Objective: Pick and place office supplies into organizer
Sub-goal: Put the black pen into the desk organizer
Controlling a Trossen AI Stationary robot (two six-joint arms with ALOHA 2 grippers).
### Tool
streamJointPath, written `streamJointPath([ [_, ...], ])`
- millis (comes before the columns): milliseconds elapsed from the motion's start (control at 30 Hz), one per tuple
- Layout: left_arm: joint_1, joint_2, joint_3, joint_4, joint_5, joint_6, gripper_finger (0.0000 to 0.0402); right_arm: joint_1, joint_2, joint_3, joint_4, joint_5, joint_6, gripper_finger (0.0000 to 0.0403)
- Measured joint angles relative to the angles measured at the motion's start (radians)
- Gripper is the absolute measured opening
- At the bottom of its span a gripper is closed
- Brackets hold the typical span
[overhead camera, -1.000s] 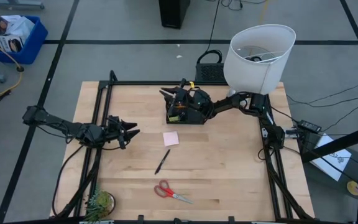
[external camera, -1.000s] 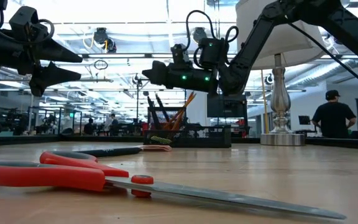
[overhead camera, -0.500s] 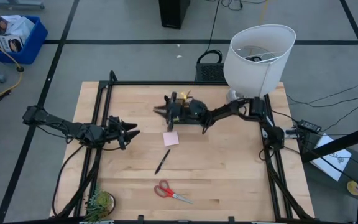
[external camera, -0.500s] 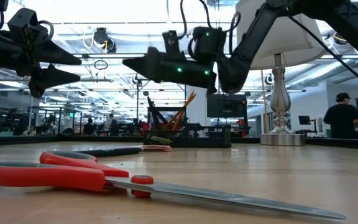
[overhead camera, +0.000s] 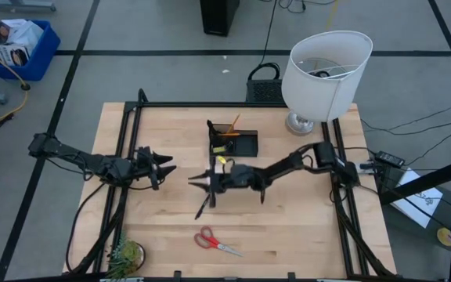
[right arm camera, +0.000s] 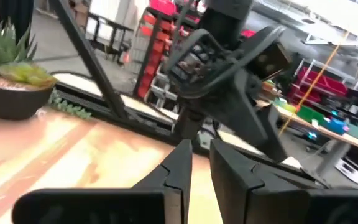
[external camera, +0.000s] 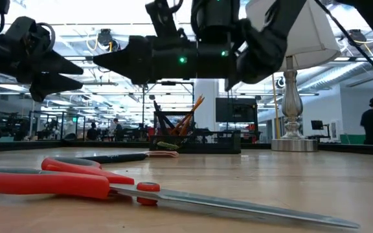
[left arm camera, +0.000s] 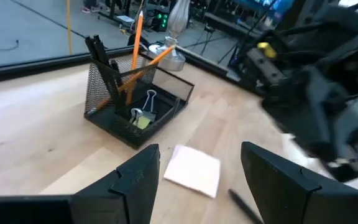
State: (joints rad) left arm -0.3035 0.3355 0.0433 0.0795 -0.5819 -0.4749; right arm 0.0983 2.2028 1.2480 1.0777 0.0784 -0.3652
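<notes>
Nearest the front edge of the bench point(overhead camera: 304, 227): red-handled scissors point(overhead camera: 216, 242) lying flat, blades pointing toward the right side. A small green plant point(overhead camera: 125, 257) sits at the front-left corner.

Mid-bench: a thin black pen point(overhead camera: 203, 205) lies just ahead of the right gripper point(overhead camera: 195, 182). That gripper hangs above the wood near the centre, arm reaching in from the right edge. Its fingers point(right arm camera: 173, 168) stand nearly closed with a narrow gap between the tips, and nothing is seen between them (right wrist view looks toward the left arm and the plant). The pink sticky-note pad point(left arm camera: 192, 169) shows in the left wrist view, flat on the wood between the pen and the organizer; in the high view the right gripper covers it.

Left gripper point(overhead camera: 169, 164) waits over the left part of the bench, tips pointing toward the centre, fingers point(left arm camera: 138, 171) spread apart and empty.

Farther back: the black mesh organizer point(overhead camera: 232, 140) stands upright. Its taller cup section holds two orange pencils point(left arm camera: 137, 43) and dark pens, leaning. The lower tray holds a binder clip point(left arm camera: 145, 106) and a small yellow bit.

Back-right corner: a lamp with a big white lampshade point(overhead camera: 326, 72).
</notes>
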Motion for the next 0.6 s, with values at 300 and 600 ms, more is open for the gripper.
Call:
streamJointPath([
  [300, 0.000, 0.000, 0.000, -0.104, 0.017, -0.044, 0.0230, 0.086, -0.001, 0.000, -0.142, 0.142, 0.091, 0.0047],
  [600, 0.000, 0.000, 0.000, -0.105, 0.067, -0.086, 0.0230, 0.071, -0.008, 0.040, -0.525, -0.335, 0.251, 0.0047],
])
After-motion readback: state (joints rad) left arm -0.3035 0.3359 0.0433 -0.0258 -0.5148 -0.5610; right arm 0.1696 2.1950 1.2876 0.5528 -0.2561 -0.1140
